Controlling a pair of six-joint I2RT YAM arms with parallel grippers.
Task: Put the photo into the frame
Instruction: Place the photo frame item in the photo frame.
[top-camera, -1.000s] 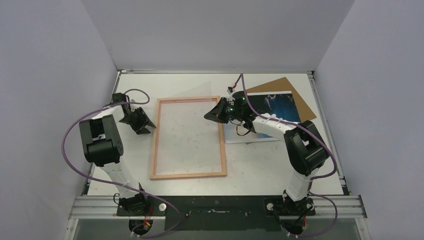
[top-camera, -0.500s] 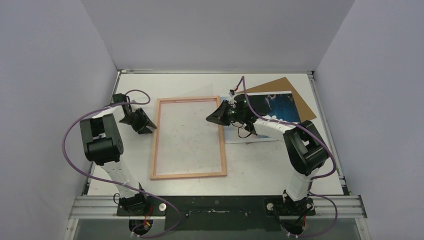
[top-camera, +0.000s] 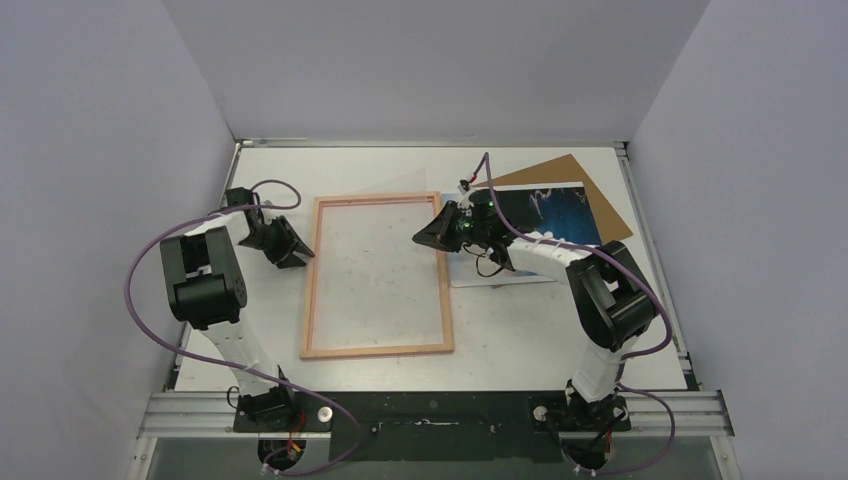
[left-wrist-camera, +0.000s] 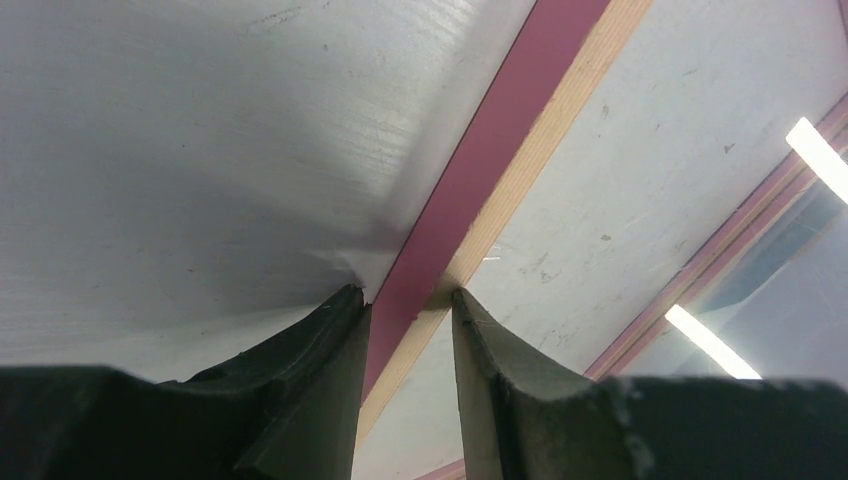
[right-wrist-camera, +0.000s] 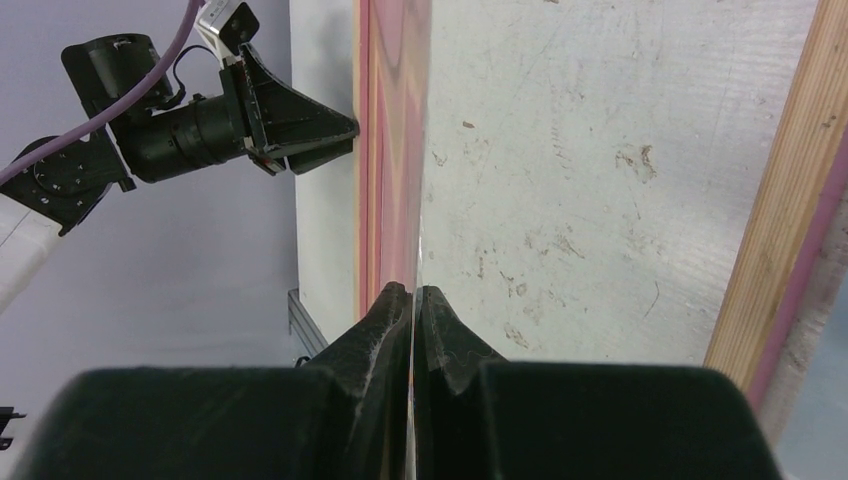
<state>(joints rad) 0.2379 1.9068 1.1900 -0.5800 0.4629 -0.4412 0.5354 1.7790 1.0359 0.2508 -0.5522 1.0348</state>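
My left gripper (left-wrist-camera: 405, 298) is open around the left rail of the frame (top-camera: 375, 350), which lies tan side up on the bench (top-camera: 520, 320). My right gripper (right-wrist-camera: 414, 292) pinches the edge of the clear sheet (right-wrist-camera: 405, 180) over the frame's right rail. The photo (top-camera: 560, 210) lies to the right of the frame, on brown cardboard (top-camera: 545, 172).

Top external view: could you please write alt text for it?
A frame lies tan side up between two arms: the left gripper straddles its left rail, the right gripper pinches a clear sheet over it. The photo lies to its right, on a brown board.
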